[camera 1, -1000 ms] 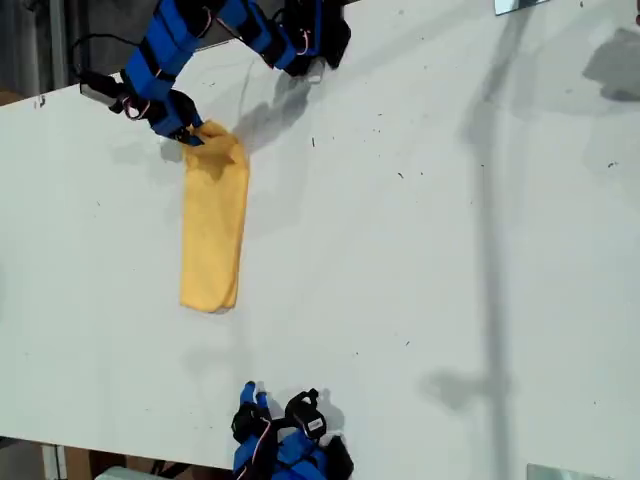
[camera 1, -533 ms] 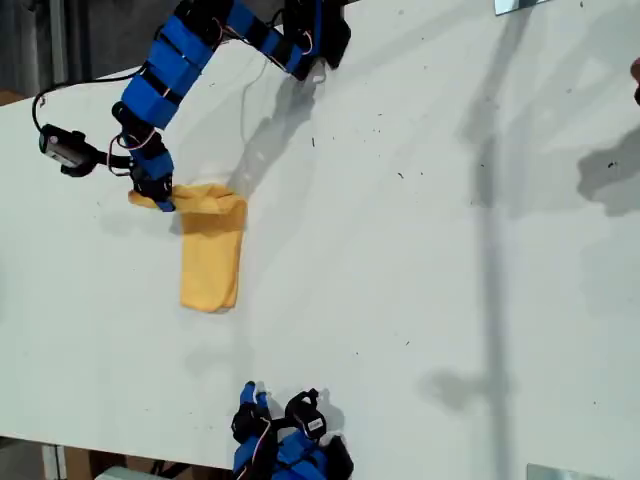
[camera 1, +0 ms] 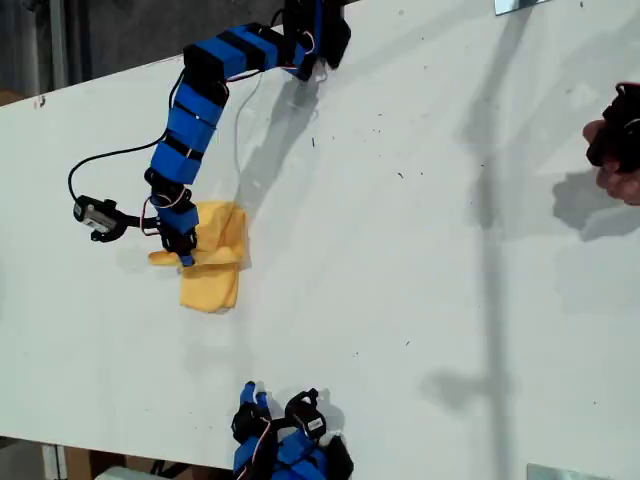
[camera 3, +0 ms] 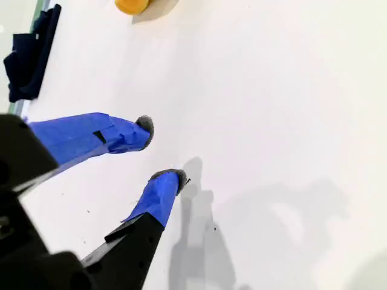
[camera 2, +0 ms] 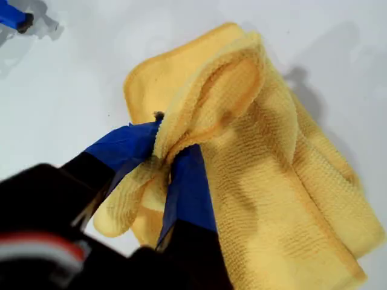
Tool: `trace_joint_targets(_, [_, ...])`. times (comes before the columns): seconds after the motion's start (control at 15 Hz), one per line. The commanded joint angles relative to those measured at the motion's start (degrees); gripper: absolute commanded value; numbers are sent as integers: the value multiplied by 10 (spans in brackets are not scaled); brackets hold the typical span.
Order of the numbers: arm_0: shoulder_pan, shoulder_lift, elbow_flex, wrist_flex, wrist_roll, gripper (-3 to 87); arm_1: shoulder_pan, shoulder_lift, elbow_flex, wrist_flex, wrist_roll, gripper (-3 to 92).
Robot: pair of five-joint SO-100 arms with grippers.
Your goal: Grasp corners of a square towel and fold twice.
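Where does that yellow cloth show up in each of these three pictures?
Exterior view: the square towel lies folded on the white table, toward that view's left, beside the reaching blue arm.
First wrist view: the towel fills most of the picture, a bunched edge pinched by my first gripper.
Second wrist view: only a small yellow bit shows at the picture's edge.
Shared landmark: the white table.

Towel (camera 1: pixel 214 262) end, pinched in my first tool (camera 1: pixel 186 256), now carried over its lower half.
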Motion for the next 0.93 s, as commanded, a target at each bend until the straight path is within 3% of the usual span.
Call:
trace_joint_targets(0.0, [2, 4, 3, 4, -7, 106, 21, 4, -55, -27, 4, -1])
trace_joint_targets(0.13, [1, 4, 3, 4, -7, 106, 28, 8, -59, -32, 2, 51])
trace_joint_targets(0.2, [1, 4, 3, 4, -7, 106, 23, 15, -54, -33, 1, 202])
trace_joint_targets(0.33, [0, 4, 3, 4, -8, 106, 9, 29, -53, -33, -9, 309])
trace_joint_targets(0.67, [0, 4, 3, 4, -7, 106, -14, 98, -25, -40, -26, 317])
trace_joint_targets(0.87, [0, 4, 3, 4, -4, 106, -18, 330, 197, 15, -28, 352])
